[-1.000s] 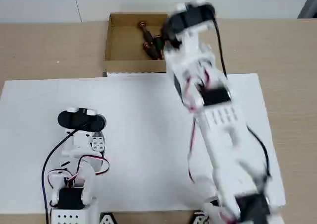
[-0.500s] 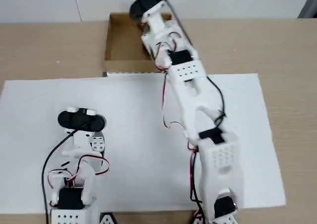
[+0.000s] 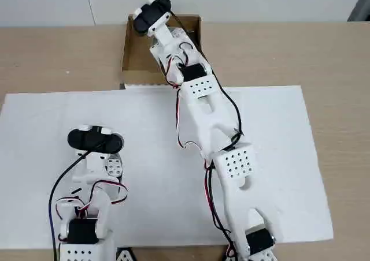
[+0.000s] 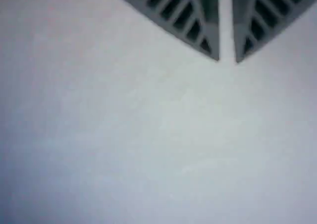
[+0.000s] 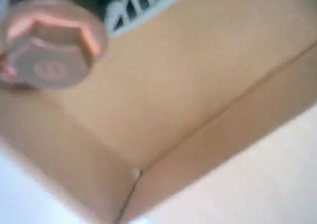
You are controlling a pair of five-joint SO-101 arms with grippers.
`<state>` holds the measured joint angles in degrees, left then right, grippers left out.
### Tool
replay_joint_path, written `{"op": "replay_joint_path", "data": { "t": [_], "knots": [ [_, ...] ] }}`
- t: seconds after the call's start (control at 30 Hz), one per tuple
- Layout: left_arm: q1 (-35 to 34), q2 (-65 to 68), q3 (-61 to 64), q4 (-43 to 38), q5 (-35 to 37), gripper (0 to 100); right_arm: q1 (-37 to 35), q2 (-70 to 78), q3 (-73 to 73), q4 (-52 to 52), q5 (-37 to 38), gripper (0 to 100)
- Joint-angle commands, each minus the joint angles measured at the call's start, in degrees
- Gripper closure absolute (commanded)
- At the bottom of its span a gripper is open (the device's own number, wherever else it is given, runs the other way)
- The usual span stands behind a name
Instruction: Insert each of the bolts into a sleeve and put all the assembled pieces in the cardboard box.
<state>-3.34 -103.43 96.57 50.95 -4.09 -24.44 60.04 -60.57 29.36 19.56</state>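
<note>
R gripper [image 3: 149, 19] hangs inside the cardboard box [image 3: 132, 56], looks clenched on a bolt [image 5: 47, 50]. Bolt's hex head faces the wrist cam, so its long axis prob. points at the box floor. L gripper [image 4: 227, 55] is well apart from the box, near closed, empty.

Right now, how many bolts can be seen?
1: a bolt head inside the cardboard box, in the right wrist view. Others may be hidden under the arm.

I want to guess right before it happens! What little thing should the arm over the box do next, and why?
Probably open its fingers and let go. The right wrist view shows the bolt held over the bare floor of the cardboard box, near a corner between its walls, so it should land in the box.
</note>
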Motion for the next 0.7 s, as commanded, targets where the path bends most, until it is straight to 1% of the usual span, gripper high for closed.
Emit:
{"op": "replay_joint_path", "data": {
  "t": [0.0, 0.13, 0.27, 0.33, 0.5, 0.67],
  "knots": [
    [-0.4, -0.6, -0.2, 0.2, -0.4, 99, -0.4, -1.5, -4.4, -1.3, 1.0, 99.4],
    [-0.4, -0.6, -0.2, 0.2, -0.4, 99, -0.4, -1.5, -4.5, -0.6, 1.1, 98.2],
    [-0.4, -0.6, -0.2, 0.2, -0.4, 99, -0.3, -1.5, -5.4, 4.9, 0.9, 86.4],
    [-0.4, -0.6, -0.2, 0.2, -0.4, 99, -0.1, -1.2, -7.6, 6.5, 0.8, 83.6],
    [-0.4, -0.6, -0.2, 0.2, -0.4, 99, -0.1, -1.3, -9.6, 7.1, 0.8, 87.9],
    [-0.4, -0.6, -0.2, 0.2, -0.4, 99, 0.7, -1.6, -9.7, 7.1, 0.8, 89.7]
  ]
}}
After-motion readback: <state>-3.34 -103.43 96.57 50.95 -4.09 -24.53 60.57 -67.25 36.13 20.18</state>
